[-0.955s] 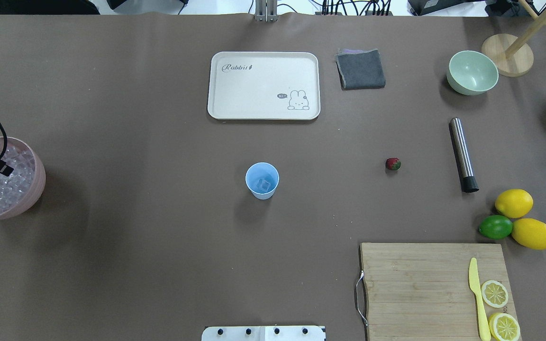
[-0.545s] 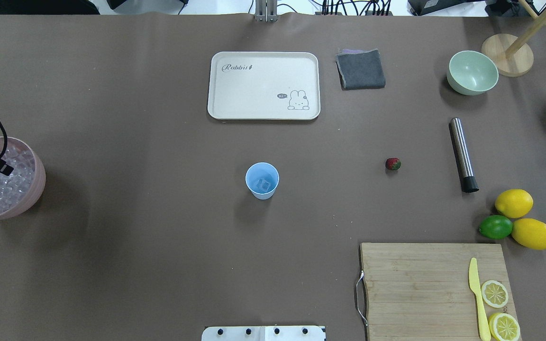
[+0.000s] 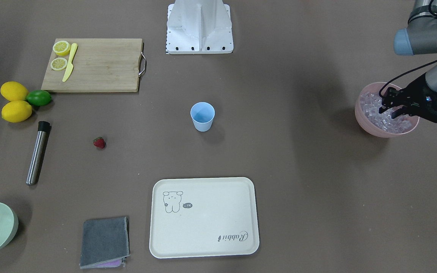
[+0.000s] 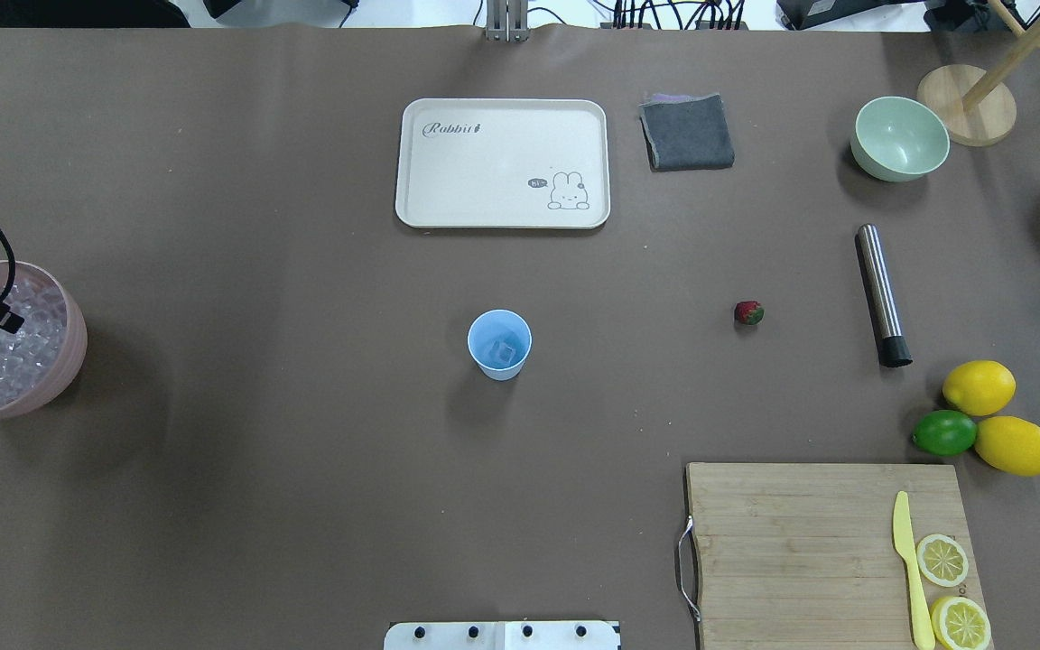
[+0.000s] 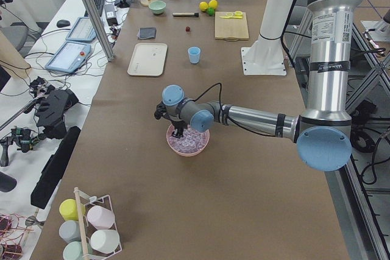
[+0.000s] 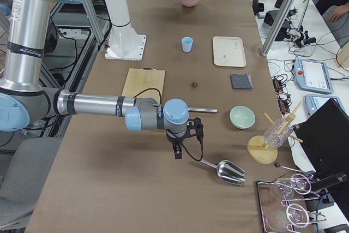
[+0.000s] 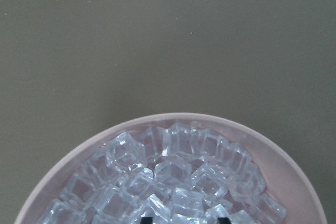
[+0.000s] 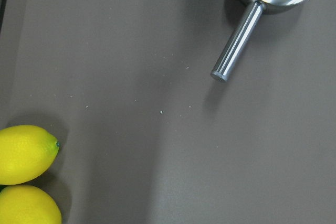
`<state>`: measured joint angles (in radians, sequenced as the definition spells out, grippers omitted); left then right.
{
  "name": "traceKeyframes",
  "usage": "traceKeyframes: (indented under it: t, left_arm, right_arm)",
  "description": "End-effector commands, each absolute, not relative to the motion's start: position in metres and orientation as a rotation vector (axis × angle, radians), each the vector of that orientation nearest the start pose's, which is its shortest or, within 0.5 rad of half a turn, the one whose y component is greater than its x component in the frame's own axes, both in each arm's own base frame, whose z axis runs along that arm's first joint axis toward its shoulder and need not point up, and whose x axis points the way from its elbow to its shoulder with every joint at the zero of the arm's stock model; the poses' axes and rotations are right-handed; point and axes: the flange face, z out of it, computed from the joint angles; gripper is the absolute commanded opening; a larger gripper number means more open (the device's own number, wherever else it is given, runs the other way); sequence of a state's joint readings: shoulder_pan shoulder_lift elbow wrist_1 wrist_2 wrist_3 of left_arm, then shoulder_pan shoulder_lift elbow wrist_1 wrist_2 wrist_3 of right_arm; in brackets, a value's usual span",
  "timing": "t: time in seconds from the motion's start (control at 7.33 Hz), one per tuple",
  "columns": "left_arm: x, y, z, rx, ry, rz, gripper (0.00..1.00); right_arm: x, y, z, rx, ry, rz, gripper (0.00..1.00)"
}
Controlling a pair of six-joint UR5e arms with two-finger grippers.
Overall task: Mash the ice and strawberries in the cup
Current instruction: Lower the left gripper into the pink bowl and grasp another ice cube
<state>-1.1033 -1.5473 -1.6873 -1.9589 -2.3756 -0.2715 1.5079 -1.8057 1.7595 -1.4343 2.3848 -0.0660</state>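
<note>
at the table's end on the robot's left, the ice (image 7: 173, 182) lies heaped in a pink bowl (image 3: 378, 131): many small, clear, glassy cubes piled loosely up to the rim. they look hard, smooth and probably slippery and light, so a cube pinched on its corners would likely squirt free. the safer hold is across two flat opposite faces of a cube lying loose on top of the heap.

the left gripper (image 3: 388, 112) hangs just over the heap with its fingers spread, one cube's width or so of pile between the two dark fingertips (image 7: 147, 219), nothing held.

well apart, near the table's middle, stands the light-blue cup (image 4: 499, 343), upright, with a little ice already at its bottom. it looks light and easy to tip.

the strawberry (image 4: 748, 312) lies on the bare table to the robot's right of the cup, not yet in it. it is small and probably soft, wanting a gentle grip around its body.

a steel cylinder (image 4: 881, 293) lies beyond it. the right gripper (image 6: 177, 151) hovers near a metal scoop (image 6: 229, 172); its fingers are spread.
</note>
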Motion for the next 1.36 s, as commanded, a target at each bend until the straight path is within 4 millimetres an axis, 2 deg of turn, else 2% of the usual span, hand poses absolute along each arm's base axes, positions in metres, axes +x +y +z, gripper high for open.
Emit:
traceKeyframes:
  t: [0.0, 0.14, 0.27, 0.41, 0.55, 0.95, 1.23]
  left_arm:
    - [0.173, -0.475, 0.568, 0.138, 0.899, 0.380, 0.49]
    - [0.173, -0.474, 0.568, 0.137, 0.898, 0.379, 0.41]
    - [0.173, -0.474, 0.568, 0.137, 0.899, 0.377, 0.05]
    - [0.173, -0.474, 0.567, 0.140, 0.899, 0.380, 0.00]
    - [0.171, -0.473, 0.557, 0.154, 0.910, 0.387, 0.00]
    - [0.144, -0.480, 0.507, 0.188, 1.003, 0.367, 0.00]
    - [0.155, -0.495, 0.416, 0.173, 1.042, 0.254, 0.00]
  right_arm:
    - [0.036, -0.401, 0.653, 0.085, -0.818, -0.158, 1.00]
    - [0.035, -0.401, 0.653, 0.087, -0.818, -0.159, 1.00]
    - [0.035, -0.401, 0.653, 0.087, -0.819, -0.159, 1.00]
    - [0.034, -0.401, 0.650, 0.088, -0.839, -0.160, 1.00]
    - [0.033, -0.401, 0.650, 0.088, -0.850, -0.160, 1.00]
    - [0.033, -0.402, 0.650, 0.088, -0.850, -0.160, 1.00]
    - [0.033, -0.402, 0.650, 0.088, -0.848, -0.160, 1.00]
